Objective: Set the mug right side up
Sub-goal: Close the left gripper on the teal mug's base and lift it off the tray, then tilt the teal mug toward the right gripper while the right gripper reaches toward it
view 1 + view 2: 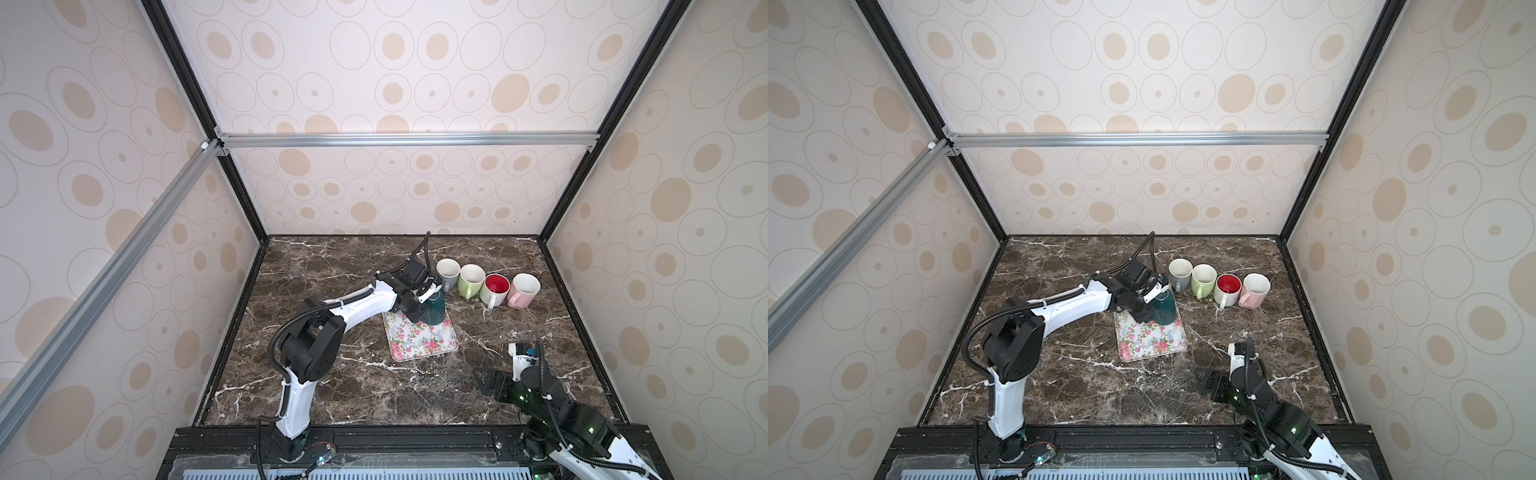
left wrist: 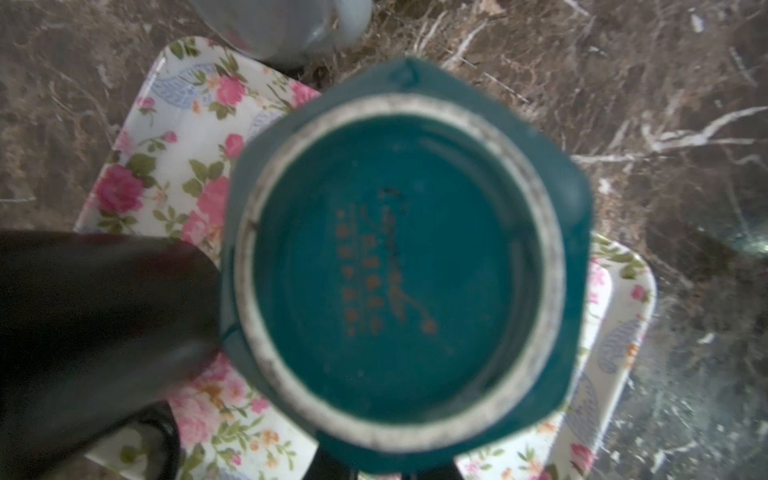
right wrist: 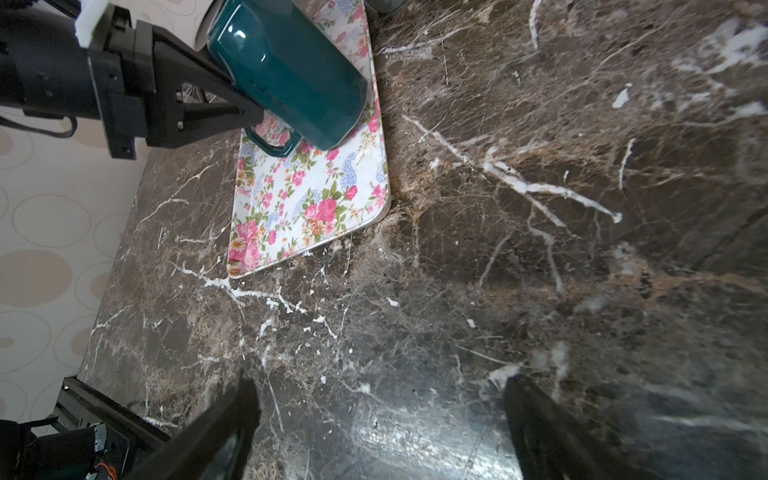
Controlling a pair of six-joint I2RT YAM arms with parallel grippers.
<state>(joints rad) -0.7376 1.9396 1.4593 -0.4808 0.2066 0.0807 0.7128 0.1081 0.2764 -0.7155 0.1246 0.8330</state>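
Right gripper [image 3: 382, 419] idles agape; left gripper [image 3: 249, 112] clenching the tilted teal mug [image 3: 291, 70] over the tray [image 3: 307, 199] could let it slip.

Orange printed marks on the teal mug's [image 2: 399, 266] underside are too blurred to read.

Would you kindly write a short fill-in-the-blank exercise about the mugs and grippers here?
1. The left gripper holds the ____ mug.
2. That mug hangs base-up over the ____ tray.
3. ____ upright mugs stand in a row to the right of the tray's back part.
4. The right gripper fingers stand ____ over bare table.

Missing words: teal; floral; four; open
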